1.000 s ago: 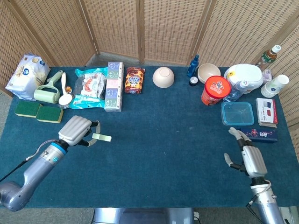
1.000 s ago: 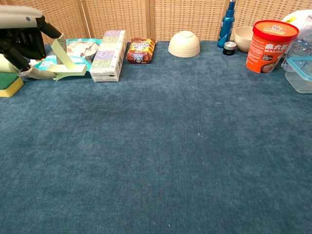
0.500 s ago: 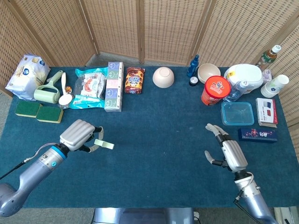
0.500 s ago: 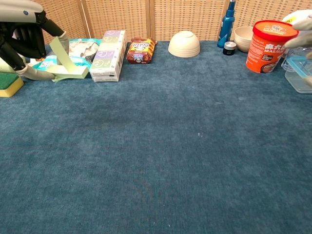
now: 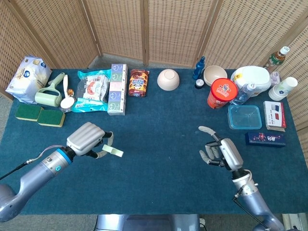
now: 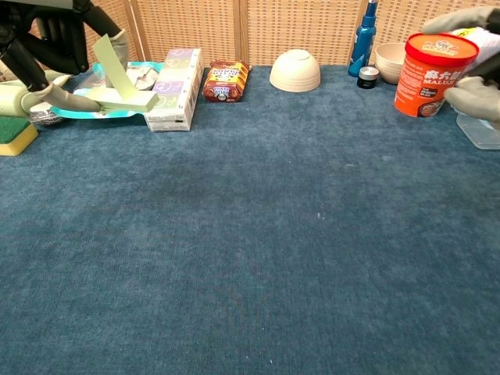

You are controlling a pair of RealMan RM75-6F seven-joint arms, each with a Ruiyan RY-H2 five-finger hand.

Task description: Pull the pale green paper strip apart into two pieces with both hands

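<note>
My left hand (image 5: 86, 139) hovers over the left part of the blue table and pinches a folded pale green paper strip (image 5: 112, 151), whose free end sticks out to the right. In the chest view the same paper strip (image 6: 125, 87) sticks out bent from that left hand (image 6: 55, 39) at the upper left. My right hand (image 5: 221, 152) is raised over the right half of the table with its fingers spread and nothing in it; the chest view catches only its fingers (image 6: 473, 100) at the right edge. A wide gap separates the two hands.
Along the back stand a box of packets (image 5: 117, 89), a snack bag (image 5: 138, 82), an upturned bowl (image 5: 168, 79), a blue bottle (image 5: 198, 68) and a red tub (image 5: 222, 93). A clear container (image 5: 245, 117) and boxes (image 5: 274, 115) lie right; sponges (image 5: 39, 115) left.
My left hand has carried the strip rightward and nearer. The right hand has risen and travelled left toward the middle, entering the chest view.
</note>
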